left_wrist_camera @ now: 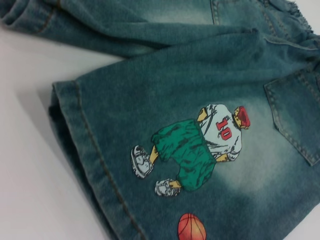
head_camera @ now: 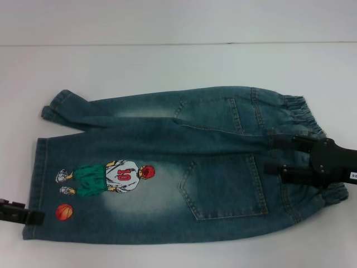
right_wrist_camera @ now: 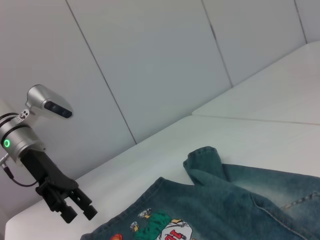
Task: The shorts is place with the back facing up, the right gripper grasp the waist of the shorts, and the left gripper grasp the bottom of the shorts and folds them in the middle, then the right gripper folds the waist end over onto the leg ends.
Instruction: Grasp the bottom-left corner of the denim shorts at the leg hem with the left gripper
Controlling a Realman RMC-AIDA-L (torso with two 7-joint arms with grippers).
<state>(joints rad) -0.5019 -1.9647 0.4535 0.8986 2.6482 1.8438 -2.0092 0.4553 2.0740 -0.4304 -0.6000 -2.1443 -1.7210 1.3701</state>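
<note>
Two grippers in view, both at the faded blue denim shorts [head_camera: 167,167], which lie flat on the white bench [head_camera: 167,61], back up, two patch pockets showing. Ruffled elastic waist [head_camera: 304,109] toward the bench's right edge, flat stitched leg ends [head_camera: 36,184] toward the left edge. Far leg is rumpled and folded at its hem; near leg lies flat with the cartoon basketball-player print [head_camera: 109,177] numbered 10 and a small orange basketball print [head_camera: 64,211] close to its hem. Right gripper [head_camera: 281,153], an all-black blocky claw with a small white label, sits over the waist between the two pockets' side, fingers spread apart with one above the seam and one on the near half; jaws wide, not closed on the cloth. Left gripper [right_wrist_camera: 75,210], a black claw on a silver wrist with a green light, is at the near-left of the bench just beside the near leg hem, fingers spread apart, jaws wide, holding nothing.
</note>
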